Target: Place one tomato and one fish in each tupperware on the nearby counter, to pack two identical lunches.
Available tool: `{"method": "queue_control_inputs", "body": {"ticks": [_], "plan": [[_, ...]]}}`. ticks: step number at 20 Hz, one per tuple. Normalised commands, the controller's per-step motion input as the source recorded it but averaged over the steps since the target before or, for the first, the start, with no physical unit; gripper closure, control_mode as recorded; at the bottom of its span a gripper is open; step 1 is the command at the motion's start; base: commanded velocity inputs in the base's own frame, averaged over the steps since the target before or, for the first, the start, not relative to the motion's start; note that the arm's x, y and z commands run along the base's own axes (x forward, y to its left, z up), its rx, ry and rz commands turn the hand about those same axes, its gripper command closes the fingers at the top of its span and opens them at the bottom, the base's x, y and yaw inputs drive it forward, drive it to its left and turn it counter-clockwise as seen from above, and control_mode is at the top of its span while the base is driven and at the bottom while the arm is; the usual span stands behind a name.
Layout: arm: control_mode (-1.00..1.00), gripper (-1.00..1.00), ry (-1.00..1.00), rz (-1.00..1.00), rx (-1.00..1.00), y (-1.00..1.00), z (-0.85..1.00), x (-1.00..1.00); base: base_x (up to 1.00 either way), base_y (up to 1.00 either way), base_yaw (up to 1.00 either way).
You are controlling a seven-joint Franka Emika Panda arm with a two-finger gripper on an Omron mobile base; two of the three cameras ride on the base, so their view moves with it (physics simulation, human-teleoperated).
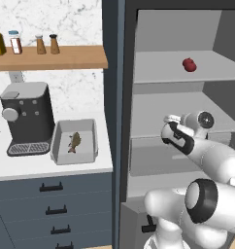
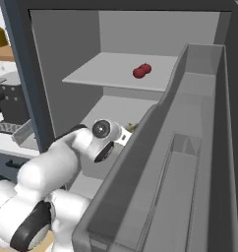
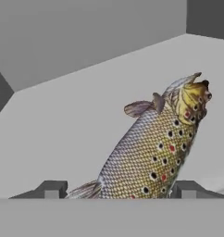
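From the left side, the white counter point(image 1: 51, 168) carries a grey tupperware point(image 1: 75, 142) with one fish point(image 1: 75, 141) lying inside it, just beside a dark coffee machine point(image 1: 26, 119). Above them a wooden shelf point(image 1: 51, 58) holds a few bottles. To the right stands an open grey cabinet point(image 1: 182, 78), and a red tomato point(image 1: 189, 64) sits on its upper shelf. The white arm point(image 1: 207, 160) reaches into the level below, its hand turned away so I cannot tell from here how the jaws stand. From the right side, the tomatoes point(image 2: 141, 71) show as a red clump on the upper shelf, the two apparently touching. Lower down the arm's wrist point(image 2: 104, 133) pokes in over the lower shelf, and a bit of a second fish point(image 2: 132, 127) peeks out just past it. A tall grey door panel point(image 2: 190, 147) blocks the rest. Looking along the hand, this speckled fish point(image 3: 153, 148) lies on the grey shelf floor with its head pointing away, its body between the two dark fingertips point(image 3: 51, 189) of the gripper point(image 3: 118, 190), which are spread wide on either side of it and not visibly pressing on it.
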Motion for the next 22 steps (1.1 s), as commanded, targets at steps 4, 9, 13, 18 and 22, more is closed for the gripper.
{"method": "queue_control_inputs", "body": {"ticks": [4, 9, 13, 18, 22], "plan": [[-1.00, 1.00, -0.01, -0.06, 0.02, -0.34, 1.00, -1.00, 0.00, 0.00, 0.00], [-1.00, 1.00, 0.14, -0.07, 0.01, -0.12, 1.00, -1.00, 0.00, 0.00, 0.00], [1.00, 1.00, 0.21, 0.00, 0.00, 0.00, 0.25, -0.50, -0.50, 0.31, 0.00], [1.00, 1.00, 0.00, 0.00, 0.00, 0.00, 0.00, 0.00, -1.00, 1.00, 0.25], [1.00, 1.00, 0.00, 0.00, 0.00, 0.00, 0.00, 0.00, -0.88, 1.00, 0.39]]}}
